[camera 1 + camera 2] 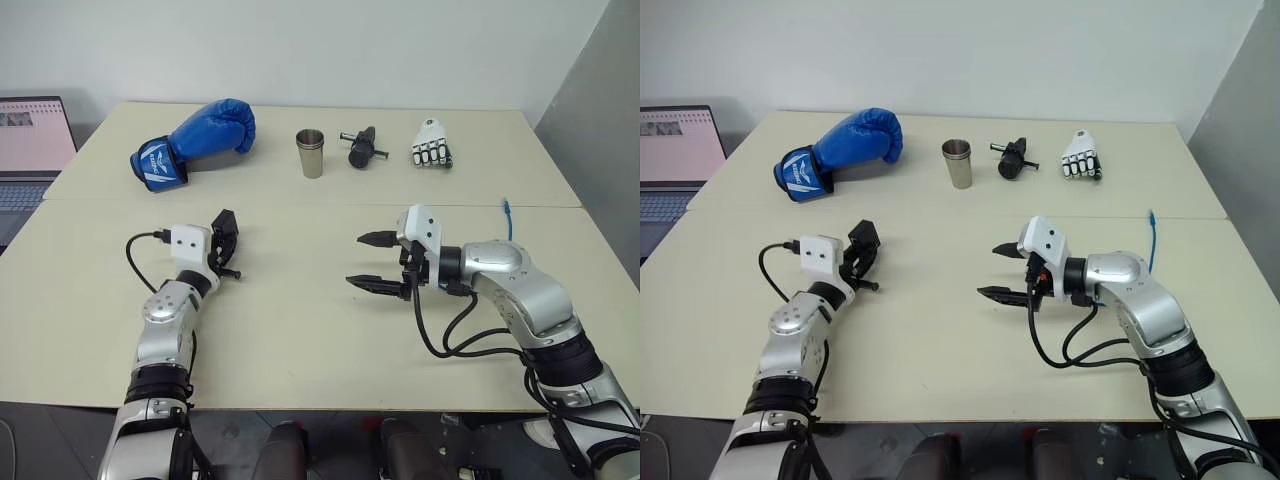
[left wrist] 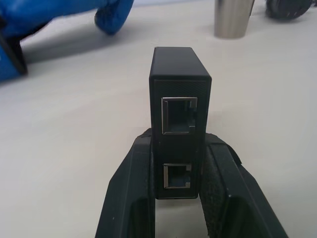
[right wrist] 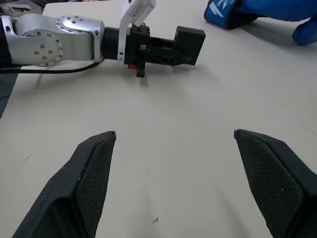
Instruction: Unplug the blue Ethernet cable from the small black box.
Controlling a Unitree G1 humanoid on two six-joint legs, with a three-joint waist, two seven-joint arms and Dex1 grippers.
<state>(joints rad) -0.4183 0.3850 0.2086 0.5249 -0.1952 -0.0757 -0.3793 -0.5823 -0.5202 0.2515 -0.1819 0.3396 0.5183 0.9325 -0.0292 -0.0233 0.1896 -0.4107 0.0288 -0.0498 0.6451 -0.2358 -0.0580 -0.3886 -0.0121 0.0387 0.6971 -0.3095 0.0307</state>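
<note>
Left gripper [image 2: 179,198] clamped tight on the small black box [image 2: 179,119], held just above the table [image 1: 300,330] in its left half, about midway back; both port openings on the box's facing side empty. Right gripper [image 1: 372,261] spread wide, holding nothing, hovering over mid-table and pointing toward the box, well apart from it. Blue Ethernet cable [image 1: 509,218] unplugged, lying near the right edge, one plug tip visible, rest hidden behind the right arm. Along the far edge, left to right: blue boxing glove [image 1: 195,140], metal cup [image 1: 311,152], black cylindrical tool [image 1: 361,148], white robotic hand [image 1: 431,144]. Laptop [image 1: 30,150] beyond the far left corner.
</note>
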